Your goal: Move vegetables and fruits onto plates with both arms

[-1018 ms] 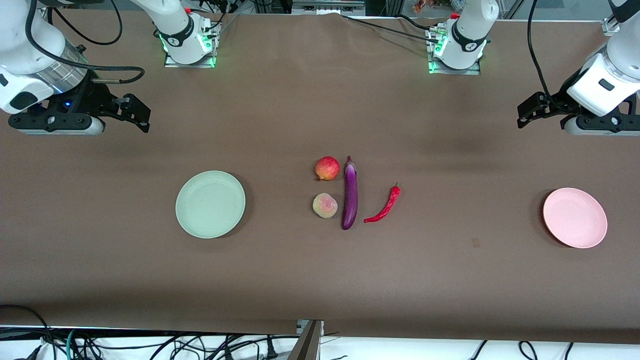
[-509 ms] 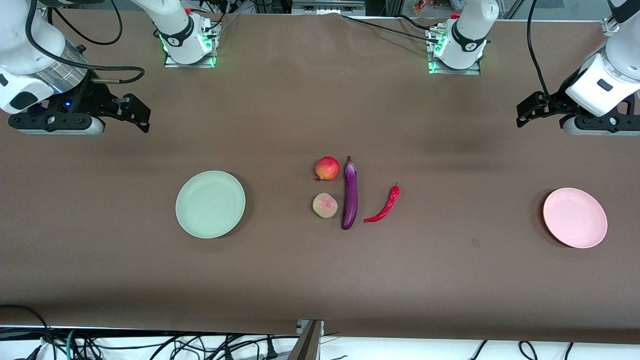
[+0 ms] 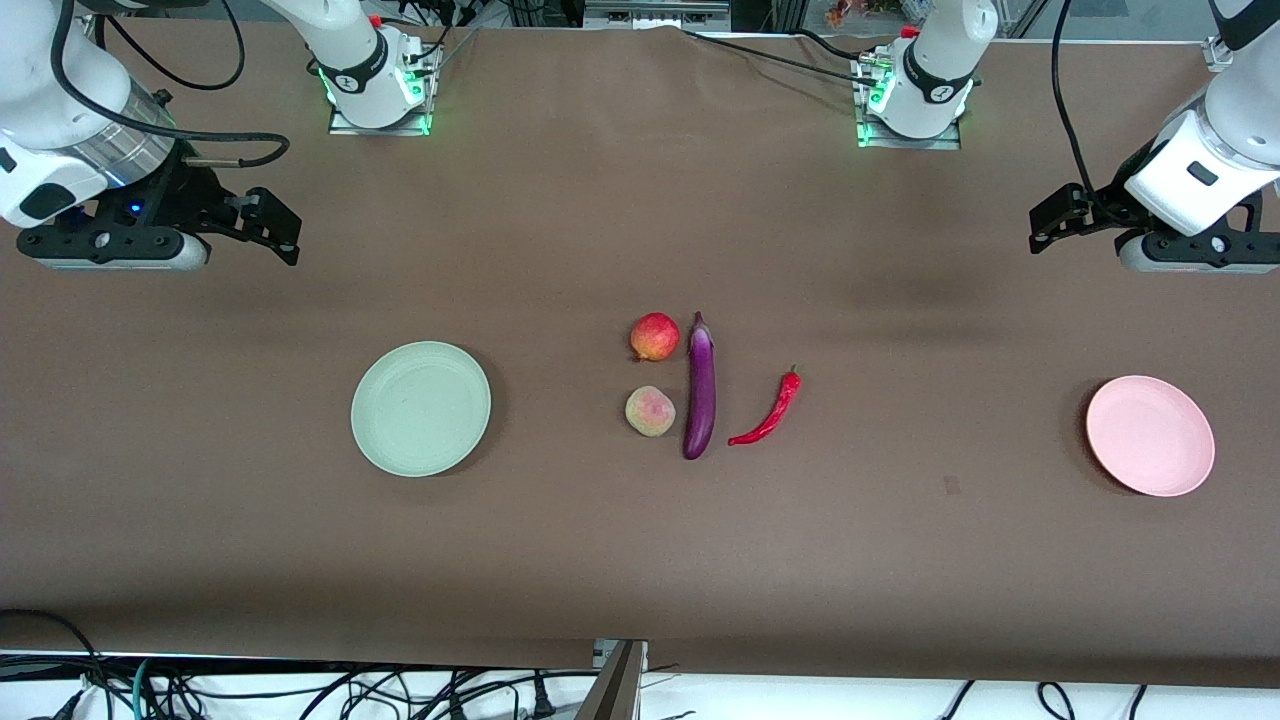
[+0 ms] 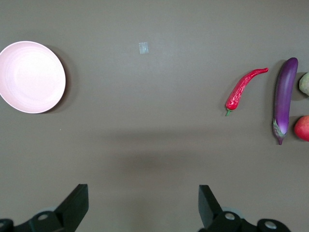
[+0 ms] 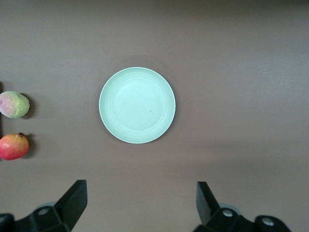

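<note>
left gripper [image 3: 1050, 220] wide, empty, frame's upper right | right gripper [image 3: 275, 230] wide, empty, upper left | eggplant [image 3: 700, 392], chili [image 3: 770, 412] mid-frame on counter [image 3: 640, 560]

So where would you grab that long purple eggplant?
Grip the eggplant around its middle, coming straight down from above, jaws spanning its narrow width. It lies flat, with its stem end close beside the red fruit, so the middle probably balances best.

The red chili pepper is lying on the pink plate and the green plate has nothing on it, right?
Not quite. The chili pepper lies on the brown table beside the eggplant, well apart from the pink plate, as the front view shows. The green plate does have nothing on it.
</note>
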Robot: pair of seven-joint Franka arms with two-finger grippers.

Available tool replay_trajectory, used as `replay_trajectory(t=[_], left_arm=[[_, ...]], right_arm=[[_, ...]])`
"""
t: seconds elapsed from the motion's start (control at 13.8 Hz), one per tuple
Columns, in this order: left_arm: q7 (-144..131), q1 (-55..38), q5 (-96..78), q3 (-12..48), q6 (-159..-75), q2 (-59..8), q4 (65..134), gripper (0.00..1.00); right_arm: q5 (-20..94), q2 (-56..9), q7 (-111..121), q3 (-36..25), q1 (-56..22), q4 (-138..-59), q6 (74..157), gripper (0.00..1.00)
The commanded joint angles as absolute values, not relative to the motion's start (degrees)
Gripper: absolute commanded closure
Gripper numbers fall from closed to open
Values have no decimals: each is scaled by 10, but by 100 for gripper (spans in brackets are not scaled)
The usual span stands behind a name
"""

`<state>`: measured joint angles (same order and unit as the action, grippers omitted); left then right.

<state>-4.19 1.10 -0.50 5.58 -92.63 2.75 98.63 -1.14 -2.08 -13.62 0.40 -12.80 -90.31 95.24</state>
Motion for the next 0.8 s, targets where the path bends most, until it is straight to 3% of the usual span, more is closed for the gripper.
replay_trajectory(t=[0.0,0.36,0.73], left_arm=[[-40,7,-11,57,-909,17,963,0],[-41,5,-13,68,-905,16,963,0],[-36,4,-12,116,-818,-3,966,0]], right_arm=[[-12,-17,-139,7,-127,-904,948,0],[-12,-17,-139,7,-127,-904,949,0],[-12,-17,-138,7,-127,-904,948,0]])
